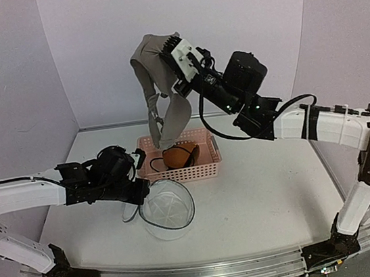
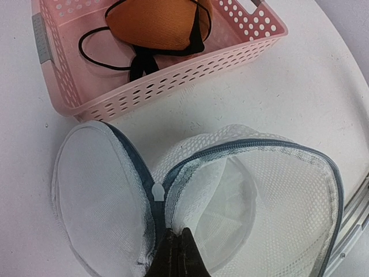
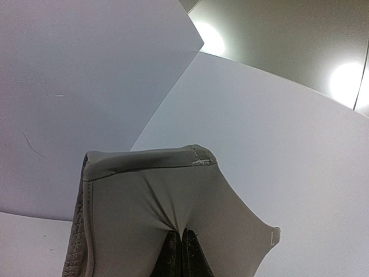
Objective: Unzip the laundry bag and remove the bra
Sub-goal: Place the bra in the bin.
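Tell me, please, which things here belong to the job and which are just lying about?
Job: laundry bag, unzipped, pinched by the left tool; beige bra, held up by the right tool.
Lying about: pink basket; orange bra inside it.

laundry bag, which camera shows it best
The left wrist view: the white mesh laundry bag fills the lower half of the frame, unzipped, its lid folded aside, the grey zip rim and white pull clear. The top external view shows it small, partly under the left arm. The right wrist view misses it.
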{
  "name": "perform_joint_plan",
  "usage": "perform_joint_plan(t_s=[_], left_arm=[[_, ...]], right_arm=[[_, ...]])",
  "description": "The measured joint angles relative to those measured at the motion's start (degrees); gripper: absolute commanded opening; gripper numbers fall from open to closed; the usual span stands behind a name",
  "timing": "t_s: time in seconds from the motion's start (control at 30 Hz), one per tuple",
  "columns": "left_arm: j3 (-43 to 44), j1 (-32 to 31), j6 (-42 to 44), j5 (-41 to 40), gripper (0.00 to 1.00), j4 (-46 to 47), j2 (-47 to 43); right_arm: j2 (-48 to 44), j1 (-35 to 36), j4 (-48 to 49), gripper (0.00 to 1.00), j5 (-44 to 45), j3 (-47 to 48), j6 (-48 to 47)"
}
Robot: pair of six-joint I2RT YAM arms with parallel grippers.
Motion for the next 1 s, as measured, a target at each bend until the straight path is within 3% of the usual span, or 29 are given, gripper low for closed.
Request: perform_joint_plan(t_s=[0.4, 0.63, 0.8, 1.0], left_arm=[[-1.8, 0.0, -0.7, -0.7, 0.0, -2.6, -4.2], [-1.8, 0.0, -1.3, -0.8, 0.0, -3.1, -6.0], [-1.8, 0.0, -1.5, -0.8, 0.0, -3.5, -6.2], [-1.8, 0.0, -1.5, -0.8, 0.0, -3.5, -6.0]], right_arm=[[20.9, -3.0, 2.1, 0.0, -4.1, 14.9, 5.2], [27.9, -5.1, 5.3, 0.0, -6.2, 16.7, 10.1], [28.2, -6.8, 10.6, 0.0, -6.8, 11.3, 13.0], [27.1, -9.0, 16.7, 0.0, -7.8, -5.0, 16.1]])
